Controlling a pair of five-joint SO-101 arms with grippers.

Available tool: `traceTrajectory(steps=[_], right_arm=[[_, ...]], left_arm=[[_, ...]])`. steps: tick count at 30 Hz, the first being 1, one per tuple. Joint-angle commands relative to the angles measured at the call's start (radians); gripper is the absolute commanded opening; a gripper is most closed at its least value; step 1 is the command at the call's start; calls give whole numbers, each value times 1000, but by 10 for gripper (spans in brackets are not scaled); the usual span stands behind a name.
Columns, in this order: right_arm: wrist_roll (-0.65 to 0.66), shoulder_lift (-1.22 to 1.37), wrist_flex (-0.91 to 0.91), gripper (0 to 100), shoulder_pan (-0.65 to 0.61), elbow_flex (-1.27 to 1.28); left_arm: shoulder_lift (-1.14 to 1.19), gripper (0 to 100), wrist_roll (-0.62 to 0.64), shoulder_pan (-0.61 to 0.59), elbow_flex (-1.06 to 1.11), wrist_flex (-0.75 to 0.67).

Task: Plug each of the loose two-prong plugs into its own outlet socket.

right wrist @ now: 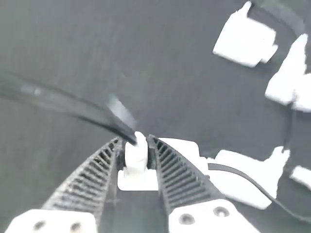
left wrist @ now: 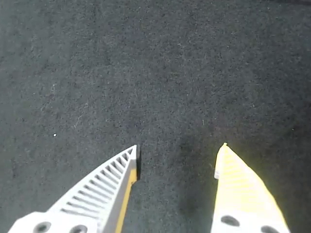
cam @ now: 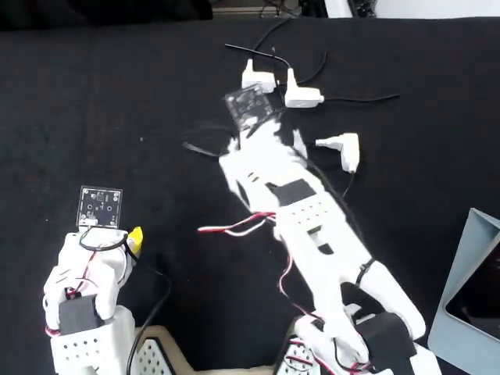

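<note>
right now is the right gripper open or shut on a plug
Shut on it: the right gripper has both fingers pressed against the sides of a white plug.

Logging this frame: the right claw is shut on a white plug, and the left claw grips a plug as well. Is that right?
Not quite. The left claw is open and empty over bare black cloth, as the left wrist view shows. The right claw is indeed shut on a white plug.
</note>
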Motion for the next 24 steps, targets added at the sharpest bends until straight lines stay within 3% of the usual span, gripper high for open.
traceTrajectory(steps=[1,7,9,15,20,24], right_arm=[[0,70,-77,17,55,-113],[-68,292,-49,193,127,-278],[-61,323,5,205,123,-317],[-63,196,236,188,78,-369],[-61,-30,434,11,66,-351],[-61,-197,566,22,64,-288]], left_arm=[[-9,263,5,-4,-4,2],[-9,263,5,-4,-2,2],[-9,263,5,-4,-2,2],[-11,263,5,-4,-2,-2],[-12,263,12,-12,-7,-6],[-14,263,48,-7,-35,-9]])
